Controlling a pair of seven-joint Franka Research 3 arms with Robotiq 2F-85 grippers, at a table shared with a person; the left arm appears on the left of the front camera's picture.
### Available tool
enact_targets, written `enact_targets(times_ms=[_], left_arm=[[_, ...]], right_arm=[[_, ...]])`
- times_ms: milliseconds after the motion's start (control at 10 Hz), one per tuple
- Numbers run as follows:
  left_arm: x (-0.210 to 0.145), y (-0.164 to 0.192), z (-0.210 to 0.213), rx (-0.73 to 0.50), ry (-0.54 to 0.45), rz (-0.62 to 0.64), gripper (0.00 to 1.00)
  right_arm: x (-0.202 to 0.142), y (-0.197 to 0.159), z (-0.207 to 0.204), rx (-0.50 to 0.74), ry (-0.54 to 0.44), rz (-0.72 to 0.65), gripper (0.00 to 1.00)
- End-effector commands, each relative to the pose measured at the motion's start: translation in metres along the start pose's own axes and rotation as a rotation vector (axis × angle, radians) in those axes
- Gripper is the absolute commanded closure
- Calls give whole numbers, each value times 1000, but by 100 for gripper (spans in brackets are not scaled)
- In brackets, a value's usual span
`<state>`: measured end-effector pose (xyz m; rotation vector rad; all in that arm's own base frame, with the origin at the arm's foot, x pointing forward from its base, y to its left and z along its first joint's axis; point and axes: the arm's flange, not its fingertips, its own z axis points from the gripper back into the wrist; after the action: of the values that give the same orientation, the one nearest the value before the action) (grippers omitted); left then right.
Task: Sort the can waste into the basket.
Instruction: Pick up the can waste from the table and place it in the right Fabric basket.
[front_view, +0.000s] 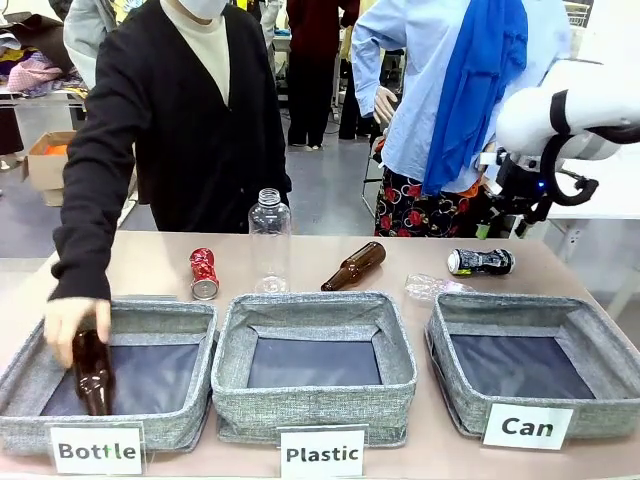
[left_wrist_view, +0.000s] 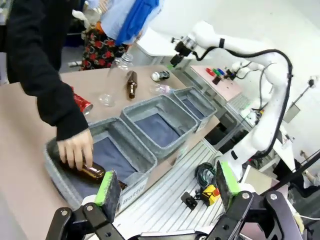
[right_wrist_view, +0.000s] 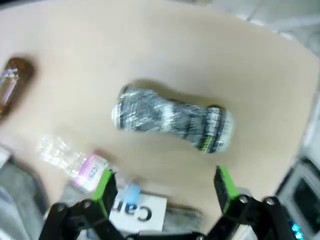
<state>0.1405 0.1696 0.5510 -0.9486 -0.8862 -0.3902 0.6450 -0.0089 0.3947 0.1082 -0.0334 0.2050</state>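
Observation:
A dented black can (front_view: 481, 262) lies on its side at the table's far right, behind the grey basket (front_view: 505, 303) labelled "Can". My right gripper (right_wrist_view: 165, 187) hovers open just above this can (right_wrist_view: 172, 120), not touching it. The red can (front_view: 204, 273) lies on its side behind the "Bottle" bin (front_view: 150, 308), and it appears again (left_wrist_view: 82, 102) in the left wrist view. My left gripper (left_wrist_view: 167, 182) is open and holds nothing, high off the table's near left corner. From there the black can (left_wrist_view: 160, 76) and the basket (left_wrist_view: 199, 94) lie far off.
A person's hand (front_view: 70, 325) lowers a brown bottle (front_view: 92, 372) into the "Bottle" bin. Another brown bottle (front_view: 354, 265) lies behind the "Plastic" bin (front_view: 315, 305). A clear bottle (front_view: 269, 240) stands upright, and a crushed plastic bottle (front_view: 432, 287) lies near the black can.

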Motion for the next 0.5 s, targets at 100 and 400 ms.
enact_targets(times_ms=[100, 400], left_arm=[[1, 16, -57, -190, 48, 67, 0], [-5, 41, -117, -264, 158, 145, 0]], right_arm=[[2, -1, 4, 34, 166, 401, 0], [9, 5, -6, -85, 74, 678, 0]])
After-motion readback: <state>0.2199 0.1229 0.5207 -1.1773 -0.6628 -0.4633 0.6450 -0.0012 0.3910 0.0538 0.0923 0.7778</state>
